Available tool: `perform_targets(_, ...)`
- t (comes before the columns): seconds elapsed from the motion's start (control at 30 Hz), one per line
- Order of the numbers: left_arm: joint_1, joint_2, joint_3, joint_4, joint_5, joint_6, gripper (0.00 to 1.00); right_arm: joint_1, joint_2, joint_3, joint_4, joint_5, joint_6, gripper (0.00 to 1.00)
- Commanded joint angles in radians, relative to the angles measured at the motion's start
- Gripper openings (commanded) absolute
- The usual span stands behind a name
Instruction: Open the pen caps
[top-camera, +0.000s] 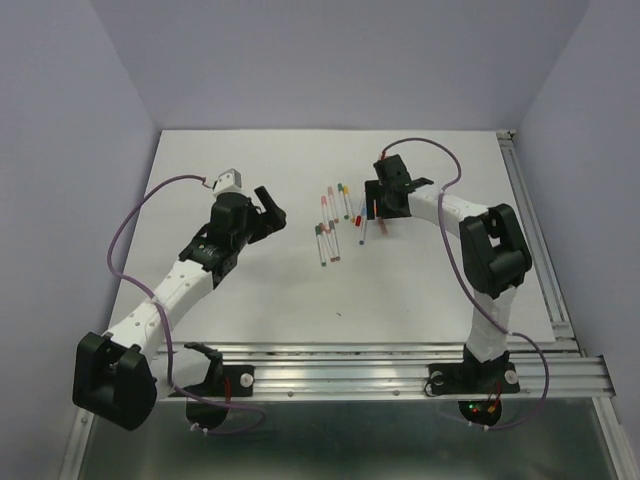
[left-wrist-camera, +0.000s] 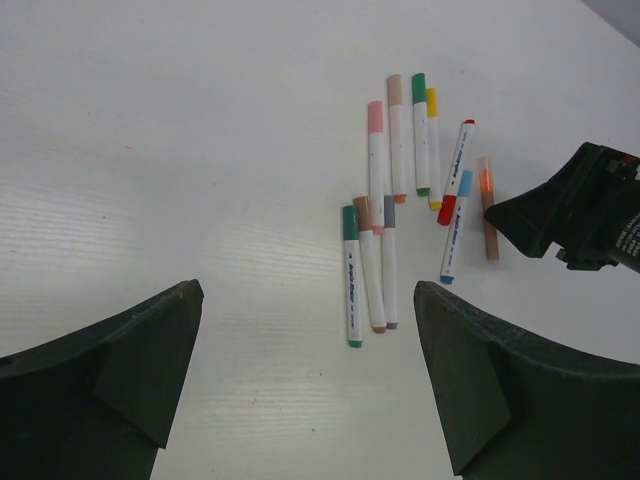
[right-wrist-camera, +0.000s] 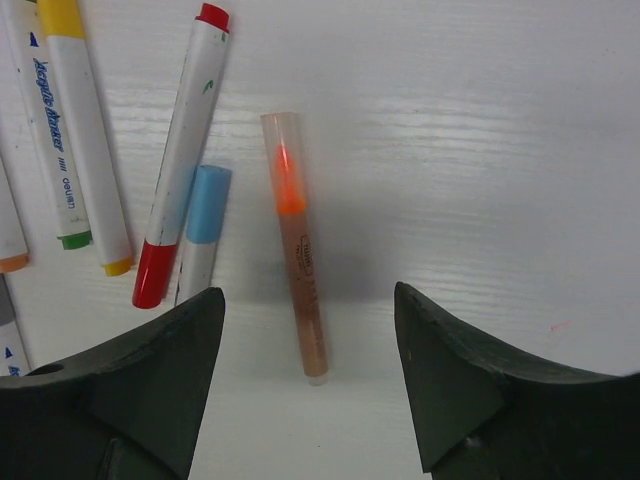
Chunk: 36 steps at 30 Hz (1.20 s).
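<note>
A flat white counter (top-camera: 250, 290) bears a loose cluster of thin white marker pens (top-camera: 323, 245) near its middle, a little closer to the far edge than to the near edge. We count ten. Their short coloured plastic pen caps (left-wrist-camera: 351, 222) all appear seated on the barrels.

Toward the near edge, three lie side by side and touching: a green-capped pen (left-wrist-camera: 352, 285), a brown-capped pen (left-wrist-camera: 371, 275) and a grey-capped pen (left-wrist-camera: 389, 270). Toward the far edge lie a pink-capped pen (left-wrist-camera: 376, 165), a tan-capped pen (left-wrist-camera: 396, 135), a second green-capped pen (left-wrist-camera: 420, 135) and a yellow-capped pen (left-wrist-camera: 432, 150). Toward the right edge we find a red-capped pen (right-wrist-camera: 180, 170) with a pale-blue-capped pen (right-wrist-camera: 207, 205) touching its side. Just beyond them a translucent brown pen (right-wrist-camera: 300, 270), its clear cap showing an orange tip, lies apart from the rest.

The black left gripper (left-wrist-camera: 305, 295) hangs on the cluster's left-edge side, pointed at the pens. Its jaws are spread wide, with the near ends of three pens showing between them. The black right gripper (right-wrist-camera: 308, 295) is poised over the translucent brown pen, whose barrel lies in line with the gap. Its jaws likewise stand wide apart and clasp nothing; we cannot tell whether the fingertips touch the counter. Both arms rise from a slotted aluminium rail (top-camera: 350, 365) along the near edge.
</note>
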Motion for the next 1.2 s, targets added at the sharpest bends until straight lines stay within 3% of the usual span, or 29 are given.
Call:
perform_targets(0.0, 0.005, -0.006, -0.008, 0.034, 0.001, 0.027, 0.99, 0.004, 0.032, 0.08, -0.029, -0.008, -0.016, 0.71)
perform_targets(0.2, 0.006, -0.006, -0.009, 0.033, 0.003, 0.027, 0.99, 0.001, 0.088, 0.101, -0.027, -0.002, -0.007, 0.67)
perform_targets(0.43, 0.008, 0.0, -0.011, 0.034, 0.003, 0.026, 0.99, -0.022, 0.119, 0.095, -0.011, -0.08, 0.023, 0.52)
perform_targets(0.6, 0.01, 0.001, -0.013, 0.033, -0.002, 0.026, 0.99, -0.032, 0.127, 0.058, -0.001, -0.12, 0.033, 0.46)
perform_targets(0.73, 0.011, 0.001, -0.011, 0.031, -0.005, 0.026, 0.99, -0.032, 0.127, 0.023, -0.018, -0.13, 0.023, 0.31)
perform_targets(0.9, 0.016, 0.009, -0.006, 0.026, -0.016, 0.024, 0.99, -0.032, 0.108, -0.048, -0.003, -0.115, 0.013, 0.24)
perform_targets(0.97, 0.017, 0.012, -0.003, 0.023, -0.014, 0.024, 0.99, -0.032, 0.095, -0.089, 0.003, -0.106, 0.015, 0.12)
perform_targets(1.0, 0.016, 0.012, -0.003, 0.023, -0.013, 0.024, 0.99, -0.028, 0.07, -0.104, 0.014, -0.08, 0.026, 0.01)
perform_targets(1.17, 0.017, 0.017, 0.0, 0.023, 0.001, 0.015, 0.99, -0.013, -0.054, -0.234, 0.037, -0.003, 0.056, 0.01)
